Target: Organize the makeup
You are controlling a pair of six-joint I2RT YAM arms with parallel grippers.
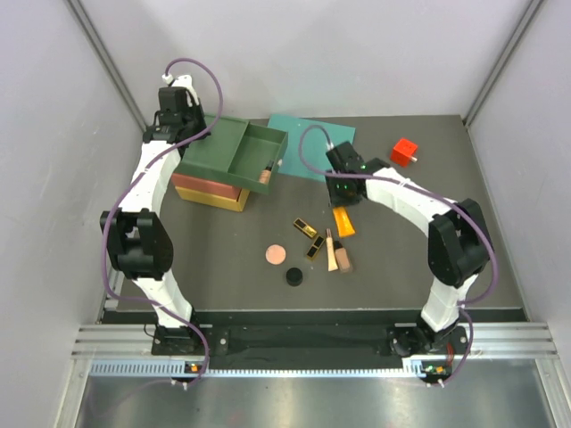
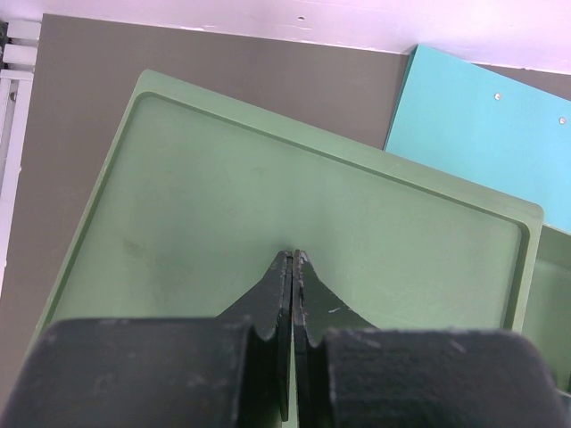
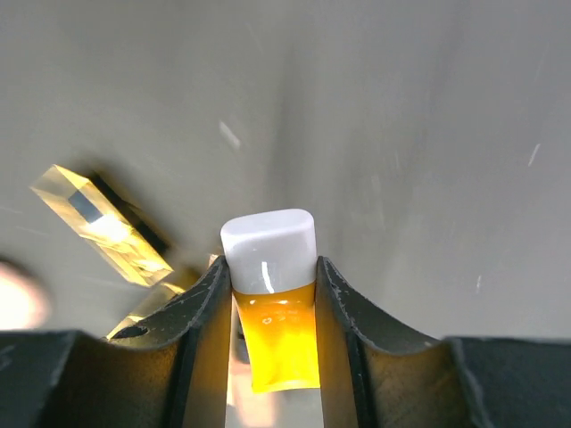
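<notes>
My right gripper [image 1: 342, 205] is shut on the orange tube [image 1: 343, 222], which has a white cap. In the right wrist view the tube [image 3: 272, 312] sits between both fingers of the gripper [image 3: 272, 272], low over the table. Two black-and-gold cases [image 1: 304, 228] [image 1: 314, 248], a pink disc [image 1: 275, 255], a black round jar [image 1: 293, 277], a beige tube [image 1: 331, 254] and a brown tube [image 1: 343, 259] lie just in front of it. Another tube [image 1: 265, 175] lies in the open green drawer [image 1: 254, 152]. My left gripper [image 2: 294, 259] is shut and empty over the green box top [image 2: 223, 205].
The green drawer box [image 1: 210, 147] stands on a pink and yellow box [image 1: 210, 192] at the back left. A teal mat [image 1: 312, 132] lies to the right of the drawer and a red cube [image 1: 403, 151] at the back right. Grey walls close in both sides.
</notes>
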